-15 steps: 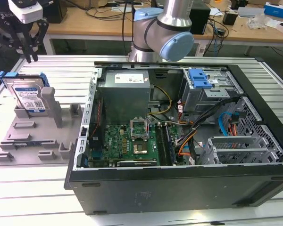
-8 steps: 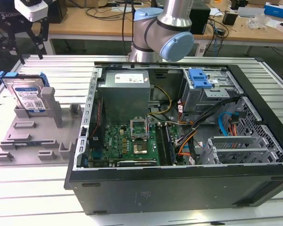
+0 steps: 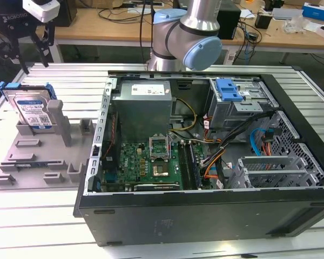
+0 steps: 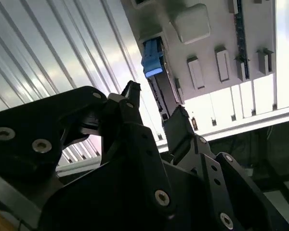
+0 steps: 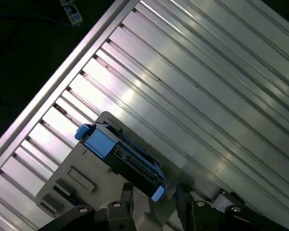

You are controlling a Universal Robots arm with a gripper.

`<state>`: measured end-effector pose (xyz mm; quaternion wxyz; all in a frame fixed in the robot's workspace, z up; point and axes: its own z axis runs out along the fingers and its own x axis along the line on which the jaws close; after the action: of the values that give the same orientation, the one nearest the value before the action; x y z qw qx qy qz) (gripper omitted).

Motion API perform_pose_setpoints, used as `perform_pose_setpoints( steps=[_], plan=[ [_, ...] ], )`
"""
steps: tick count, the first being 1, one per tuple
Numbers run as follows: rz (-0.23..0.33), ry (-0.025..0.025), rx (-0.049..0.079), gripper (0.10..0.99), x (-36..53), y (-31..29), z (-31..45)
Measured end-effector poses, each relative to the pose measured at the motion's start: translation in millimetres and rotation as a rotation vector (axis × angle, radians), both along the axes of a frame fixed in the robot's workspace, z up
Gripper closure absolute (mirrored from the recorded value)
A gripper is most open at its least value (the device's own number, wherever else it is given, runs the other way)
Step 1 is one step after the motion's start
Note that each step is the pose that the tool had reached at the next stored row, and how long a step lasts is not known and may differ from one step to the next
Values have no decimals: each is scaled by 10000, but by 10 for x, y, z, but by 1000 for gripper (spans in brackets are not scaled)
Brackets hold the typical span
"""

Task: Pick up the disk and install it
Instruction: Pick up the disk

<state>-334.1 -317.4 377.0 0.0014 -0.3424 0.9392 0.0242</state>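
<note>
The disk stands on edge in a slot at the back of a grey holder, on the exterior view's left. It is silver with a white-and-blue label and a blue carrier rail. My gripper hangs open a little above and behind it, touching nothing. In the second wrist view the disk runs edge-on between the two black fingertips of the gripper, farther off. In the first wrist view the disk and its blue rail lie just beyond the gripper.
An open computer case lies on the ribbed aluminium table, with a drive cage carrying a blue latch at its back right. The arm's base stands behind the case. Desks with clutter stand behind the table.
</note>
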Motion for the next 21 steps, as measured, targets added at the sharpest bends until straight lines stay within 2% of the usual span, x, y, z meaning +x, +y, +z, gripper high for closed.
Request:
perform_pose_setpoints(
  steps=[4,6,21],
  plan=[
    [822,-24,-10,604,1,-1,0],
    [1399,-36,-13,604,0,0,-1],
    [4651,-24,-188,604,0,0,-8]
  ],
)
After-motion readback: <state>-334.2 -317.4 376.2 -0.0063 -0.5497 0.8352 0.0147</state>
